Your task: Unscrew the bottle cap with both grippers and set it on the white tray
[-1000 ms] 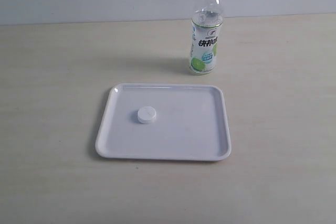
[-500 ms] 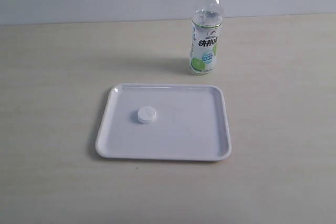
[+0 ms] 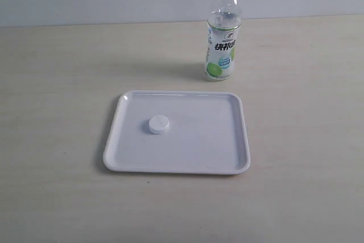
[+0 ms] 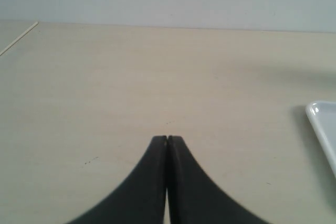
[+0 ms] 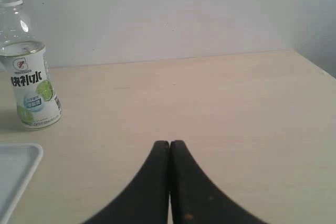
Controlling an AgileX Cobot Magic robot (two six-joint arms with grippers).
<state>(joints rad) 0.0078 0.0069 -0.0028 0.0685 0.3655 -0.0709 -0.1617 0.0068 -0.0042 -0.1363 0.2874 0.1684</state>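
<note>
The small white bottle cap (image 3: 159, 124) lies flat on the left half of the white tray (image 3: 227, 140). Behind the tray's far right corner stands the clear bottle (image 3: 222, 32) upright, its threaded neck bare; it also shows in the right wrist view as the bottle (image 5: 31, 77). Neither arm appears in the exterior view. My left gripper (image 4: 167, 139) is shut with nothing in it, above bare table, with a corner of the tray (image 4: 323, 129) off to one side. My right gripper (image 5: 169, 143) is shut and empty too, well apart from the bottle, with a tray corner (image 5: 18, 171) nearby.
A pale wooden table (image 3: 57, 83) carries everything, with a plain light wall behind it. The table's side edge (image 4: 18, 38) shows in the left wrist view.
</note>
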